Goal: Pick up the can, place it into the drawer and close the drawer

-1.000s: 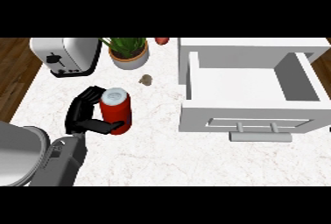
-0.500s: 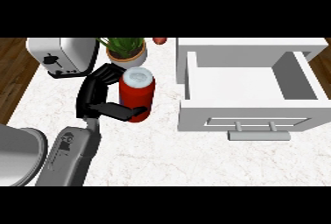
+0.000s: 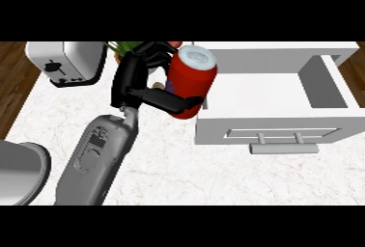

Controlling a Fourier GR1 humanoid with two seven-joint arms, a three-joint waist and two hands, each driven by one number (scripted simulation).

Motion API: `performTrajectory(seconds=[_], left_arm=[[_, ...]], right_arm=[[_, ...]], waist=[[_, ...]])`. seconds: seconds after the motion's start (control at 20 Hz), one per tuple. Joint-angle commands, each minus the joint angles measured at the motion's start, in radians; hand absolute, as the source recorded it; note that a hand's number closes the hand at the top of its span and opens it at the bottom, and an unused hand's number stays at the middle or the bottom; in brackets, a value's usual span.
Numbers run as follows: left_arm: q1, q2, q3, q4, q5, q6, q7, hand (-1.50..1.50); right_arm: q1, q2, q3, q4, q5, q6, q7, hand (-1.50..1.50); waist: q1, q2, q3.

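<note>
Can: the red can (image 3: 191,79) with a pale top is up off the worktop (image 3: 185,173), held in the left hand and tilted, its top turned towards the view; it shows across the left wall of the open drawer.
Toaster: a silver toaster (image 3: 68,65) stands at the worktop's far left corner, well apart from the can.
Forearm: the grey left forearm (image 3: 100,159) comes in from the lower edge and slants up to the right.
Left hand: the black left hand (image 3: 132,79) is curled round the can, fingers over its far side, thumb (image 3: 171,102) across its lower near side.
Plant: green leaves (image 3: 121,47) show just behind the hand.
Drawer: the white drawer (image 3: 271,130) is pulled open at the right, its inside bare white, and its handle (image 3: 284,146) faces the near edge.
</note>
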Motion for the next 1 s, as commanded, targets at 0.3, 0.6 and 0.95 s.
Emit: performTrajectory(seconds=[0.3, 0.6, 0.95], left_arm=[[-0.333, -0.007, -0.015, 0.179, 0.009, 0.101, 0.102, 1.5], [-0.55, -0.007, -0.035, 0.405, 0.108, 0.191, 0.071, 1.5], [-0.743, -0.007, -0.047, 0.584, 0.153, 0.231, 0.098, 1.5]], right_arm=[[0.018, 0.006, -0.005, -0.067, -0.017, 0.011, 0.054, -1.5], [-0.076, -0.032, -0.043, 0.055, -0.025, 0.011, 0.019, -1.5], [-0.017, 0.0, -0.007, 0.0, -0.009, 0.011, 0.022, -1.5]], waist=[[-0.006, 0.001, 0.0], [-0.017, 0.006, 0.0], [-0.026, 0.006, 0.001]])
